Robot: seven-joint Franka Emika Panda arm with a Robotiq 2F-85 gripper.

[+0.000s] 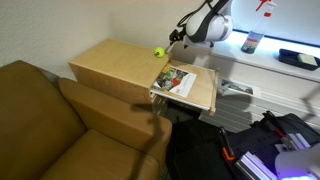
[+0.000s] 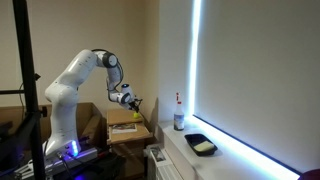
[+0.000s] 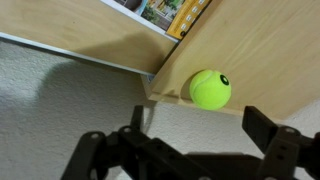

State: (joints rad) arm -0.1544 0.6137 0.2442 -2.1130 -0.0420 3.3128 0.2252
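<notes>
The yellow-green ball (image 3: 210,88) rests on the wooden tabletop (image 3: 270,50), at its edge by the wall, just ahead of the gripper (image 3: 190,150) and untouched. The jaws stand wide apart and hold nothing, so no grasp is made yet. A magazine (image 3: 170,10) lies beyond the ball.

The ball (image 3: 209,88) looks matt and faintly fuzzy. The table (image 3: 270,50) under it is smooth, pale wood with a dull sheen. At the ball's eleven o'clock, the magazine (image 3: 165,10) is glossy paper. The wall (image 3: 60,100) looks rough and grainy.
</notes>
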